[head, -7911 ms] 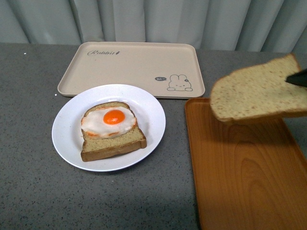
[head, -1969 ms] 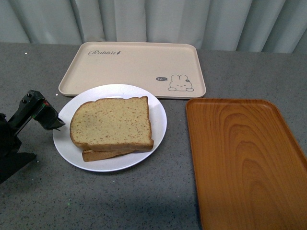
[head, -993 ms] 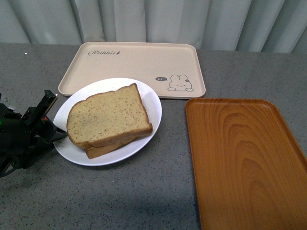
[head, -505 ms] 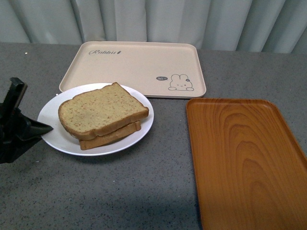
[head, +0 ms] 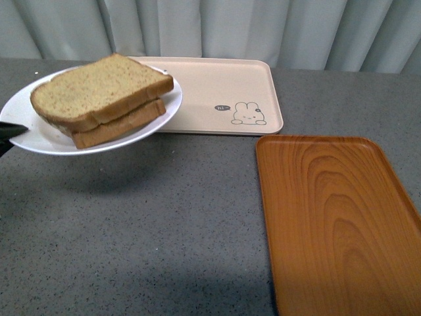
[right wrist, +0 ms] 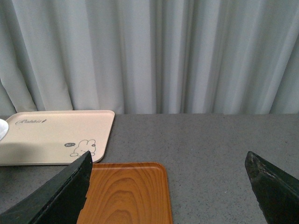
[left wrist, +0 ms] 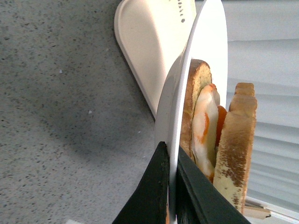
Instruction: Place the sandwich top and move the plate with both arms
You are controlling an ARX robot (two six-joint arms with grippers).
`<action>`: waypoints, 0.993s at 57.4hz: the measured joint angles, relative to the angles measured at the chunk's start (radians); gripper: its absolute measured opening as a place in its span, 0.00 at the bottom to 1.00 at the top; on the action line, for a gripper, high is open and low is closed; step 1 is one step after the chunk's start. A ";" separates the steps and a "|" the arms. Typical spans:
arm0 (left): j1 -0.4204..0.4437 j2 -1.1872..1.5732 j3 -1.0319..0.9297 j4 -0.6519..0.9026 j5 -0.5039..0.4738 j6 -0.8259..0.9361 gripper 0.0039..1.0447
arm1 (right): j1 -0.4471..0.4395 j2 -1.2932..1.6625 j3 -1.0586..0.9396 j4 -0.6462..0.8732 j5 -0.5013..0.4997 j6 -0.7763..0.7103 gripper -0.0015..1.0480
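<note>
Front view first: at the far left we saw the black tip of our left gripper (head: pixel 10 130) at the rim of the plate (head: pixel 36 141). In the left wrist view, its two fingers (left wrist: pixel 148 196) were pinched tight on that rim, one on each side of it. The plate was up in the air, off the table (head: pixel 164 230), and it made a dark shadow on the table under it. It hung at the left side, and its far edge covered the left end of the beige rabbit tray (head: pixel 223 82).

On the plate lay the sandwich top (head: pixel 99 85). It sat on the lower bread slice (head: pixel 122 124), a bit askew. From the left wrist view we could see a fried egg (left wrist: pixel 205 123), white and orange, between the two slices.

Right of the plate the beige rabbit tray lay flat on the table, near the curtain (head: pixel 263 29). Further right and nearer to us lay the orange wood tray (head: pixel 329 224), just beside the beige one. It had nothing on it.

Our right gripper (right wrist: pixel 168 156) did not show in the front view. In the right wrist view its fingers were wide apart and held nothing. It was up over the table, and we saw both trays past it.
</note>
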 joint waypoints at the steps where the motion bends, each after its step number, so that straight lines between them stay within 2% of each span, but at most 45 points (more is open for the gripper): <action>1: -0.001 0.000 0.003 0.001 -0.002 -0.006 0.04 | 0.000 0.000 0.000 0.000 0.000 0.000 0.91; 10: -0.033 0.035 0.059 -0.003 -0.046 -0.031 0.04 | 0.000 0.000 0.000 0.000 0.000 0.000 0.91; 31: -0.161 0.239 0.377 -0.057 -0.185 -0.111 0.04 | 0.000 0.000 0.000 0.000 0.000 0.000 0.91; 57: -0.261 0.492 0.729 -0.243 -0.274 -0.146 0.04 | 0.000 0.000 0.000 0.000 0.000 0.000 0.91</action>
